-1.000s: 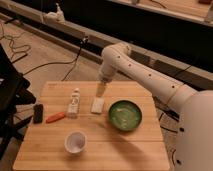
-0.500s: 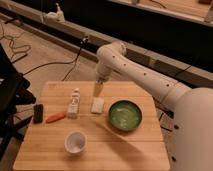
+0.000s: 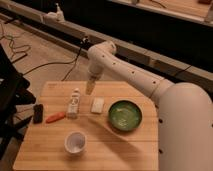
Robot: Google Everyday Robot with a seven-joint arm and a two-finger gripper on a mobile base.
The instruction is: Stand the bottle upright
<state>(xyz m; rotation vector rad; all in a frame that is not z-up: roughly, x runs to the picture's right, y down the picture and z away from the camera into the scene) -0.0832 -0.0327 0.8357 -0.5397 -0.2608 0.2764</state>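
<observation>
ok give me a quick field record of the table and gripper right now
bottle: lying on its side, cap toward far edge
gripper: above table, just right of bottle's cap end, not holding it
white block: right of bottle
green bowl: right of block
cup: near side, in front of bottle
carrot-shaped thing: left of bottle

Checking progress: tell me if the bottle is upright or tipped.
Tipped: the bottle lies flat on the table; the hand hangs by its cap.
</observation>
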